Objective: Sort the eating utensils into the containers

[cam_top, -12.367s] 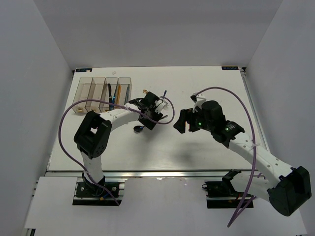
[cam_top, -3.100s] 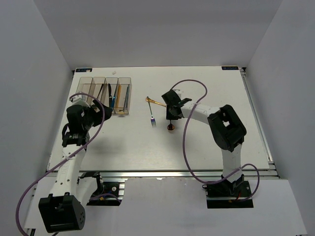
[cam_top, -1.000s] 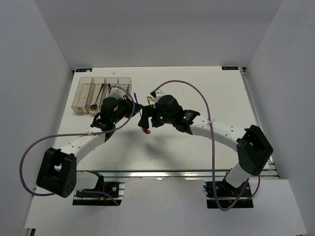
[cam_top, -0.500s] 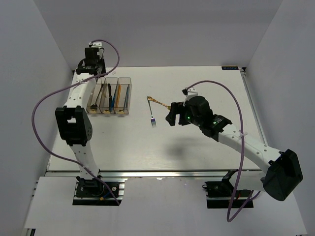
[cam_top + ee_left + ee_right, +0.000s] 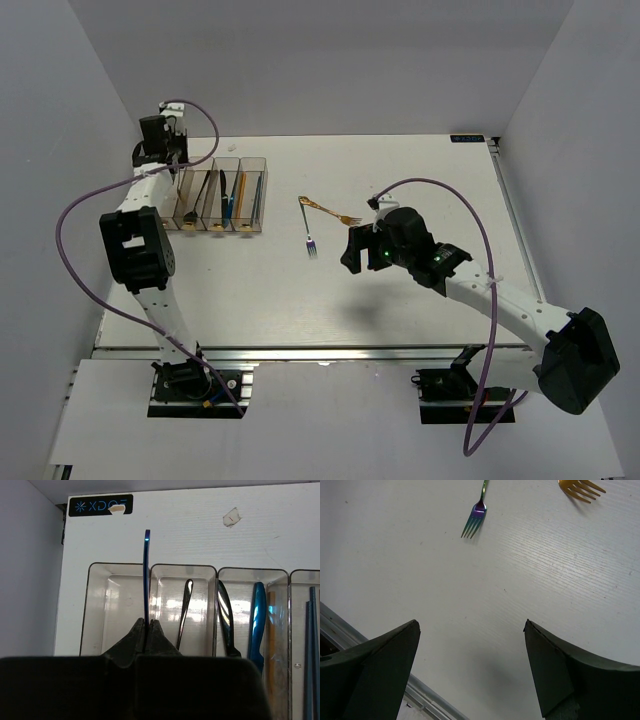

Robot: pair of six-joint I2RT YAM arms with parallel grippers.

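My left gripper (image 5: 147,622) is shut on a slim blue spoon (image 5: 146,575) seen edge-on. It stands over the wall between the two leftmost containers (image 5: 118,566). The first bin looks empty and the second holds a black spoon (image 5: 186,605). Bins further right hold a black piece, a blue knife (image 5: 257,615) and chopsticks. In the top view the left gripper (image 5: 158,152) hovers at the far-left end of the containers (image 5: 172,196). My right gripper (image 5: 471,624) is open and empty above bare table, near a green-handled fork (image 5: 474,522) and a gold fork (image 5: 580,487).
The two forks lie mid-table, the green one (image 5: 311,245) just left of my right gripper (image 5: 350,250) and the gold one (image 5: 325,208) behind it. The left wall stands close to the containers. A table rail (image 5: 350,630) shows in the right wrist view.
My left gripper has shifted left and well away from me to the far end of the containers. The right gripper has drifted a little nearer to me. Both forks lie as before.
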